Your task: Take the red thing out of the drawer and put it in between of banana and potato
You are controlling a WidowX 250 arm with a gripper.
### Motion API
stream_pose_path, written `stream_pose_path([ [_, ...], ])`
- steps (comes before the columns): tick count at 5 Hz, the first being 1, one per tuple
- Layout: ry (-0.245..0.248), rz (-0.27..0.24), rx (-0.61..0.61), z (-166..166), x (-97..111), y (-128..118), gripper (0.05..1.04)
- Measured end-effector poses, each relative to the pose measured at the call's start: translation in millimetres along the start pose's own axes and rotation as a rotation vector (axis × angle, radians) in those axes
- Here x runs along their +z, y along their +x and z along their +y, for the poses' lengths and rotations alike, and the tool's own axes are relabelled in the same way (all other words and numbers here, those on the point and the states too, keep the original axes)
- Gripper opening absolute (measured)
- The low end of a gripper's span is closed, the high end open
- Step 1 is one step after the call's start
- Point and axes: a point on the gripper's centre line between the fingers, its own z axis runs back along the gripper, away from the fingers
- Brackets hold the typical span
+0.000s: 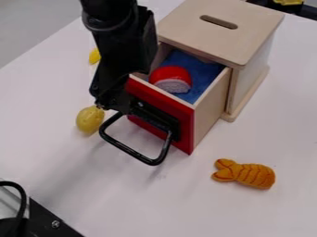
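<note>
Fingers (pixel 116 104) outside drawer (pixel 208 111), red thing (pixel 169 77) inside

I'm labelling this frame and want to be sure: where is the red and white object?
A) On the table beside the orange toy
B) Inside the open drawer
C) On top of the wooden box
B: the red and white object lies on the blue lining inside the pulled-out drawer.

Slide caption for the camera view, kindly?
Black robot arm at an open red-fronted wooden drawer holding a rounded red and white object on blue lining.
</note>
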Motion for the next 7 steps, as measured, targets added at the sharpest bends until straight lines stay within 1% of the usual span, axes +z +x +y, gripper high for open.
stream_pose_path([
  [1,-0.015,0.002,0.000,-3.9,-3.1,-0.4,0.999],
  [2,-0.058,0.020,0.060,0.3,-7.0,1.4,0.999],
  [3,-0.085,0.016,0.143,12.0,-0.7,4.9,0.999],
  [4,-0.129,0.015,0.335,23.3,8.2,10.3,0.999],
  [5,-0.173,0.006,0.522,30.8,9.5,17.8,0.999],
  [6,-0.202,-0.012,0.589,38.2,4.7,25.0,0.999],
  [7,-0.194,-0.011,0.634,47.3,-7.1,25.4,0.999],
])
